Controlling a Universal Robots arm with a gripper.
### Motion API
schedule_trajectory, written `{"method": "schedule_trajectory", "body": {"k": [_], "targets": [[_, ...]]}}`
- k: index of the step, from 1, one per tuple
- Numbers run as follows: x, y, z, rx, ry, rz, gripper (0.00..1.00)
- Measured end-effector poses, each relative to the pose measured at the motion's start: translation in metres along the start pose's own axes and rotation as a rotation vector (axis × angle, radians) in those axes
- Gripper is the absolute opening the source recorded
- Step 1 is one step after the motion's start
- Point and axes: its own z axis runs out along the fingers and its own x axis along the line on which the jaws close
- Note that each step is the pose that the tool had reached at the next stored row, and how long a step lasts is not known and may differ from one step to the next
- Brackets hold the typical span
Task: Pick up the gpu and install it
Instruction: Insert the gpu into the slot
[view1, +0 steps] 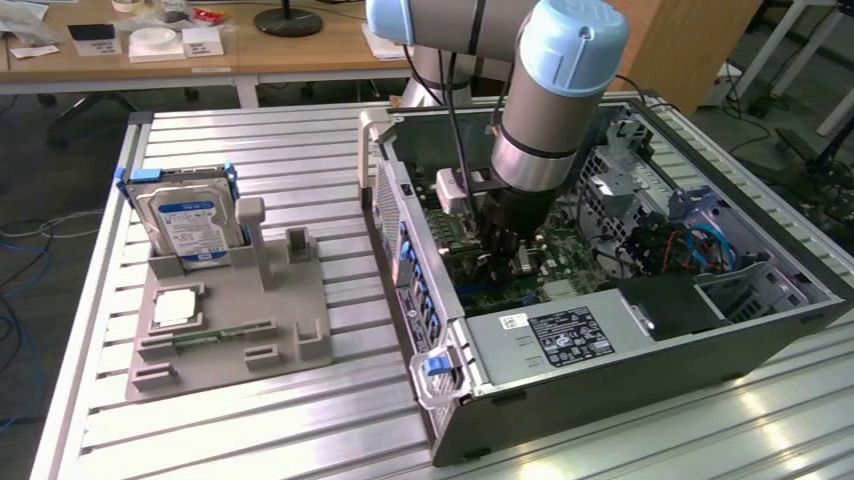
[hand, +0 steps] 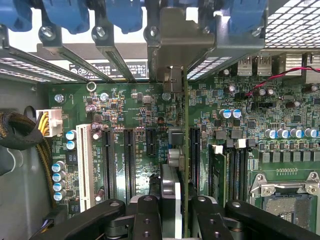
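Pincer (hand: 175, 212) down inside open computer case (view1: 747, 340), fingers (hand: 145, 215) closed partway on the gpu (hand: 184, 165), held edge-on. Card stands upright over motherboard (hand: 135, 105), apparently at a dark slot (hand: 194, 150); seating unclear. Hard drive (view1: 187, 225) in grey holder (view1: 267, 340) on slatted surface (view1: 267, 150).

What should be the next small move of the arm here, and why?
Probably a slow, straight push down. The fingers hold the gpu edge-on above the motherboard, its metal bracket already at the rear openings of the computer case, beside a black slot. Whether it is seated, I cannot tell.
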Motion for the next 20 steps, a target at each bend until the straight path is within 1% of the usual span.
{"method": "schedule_trajectory", "body": {"k": [14,20], "targets": [[0.0003,0.0000,0.0058,-0.0023,-0.0002,0.000,0.28],[0.0003,0.0000,0.0062,-0.0026,-0.0001,0.000,0.28]]}}
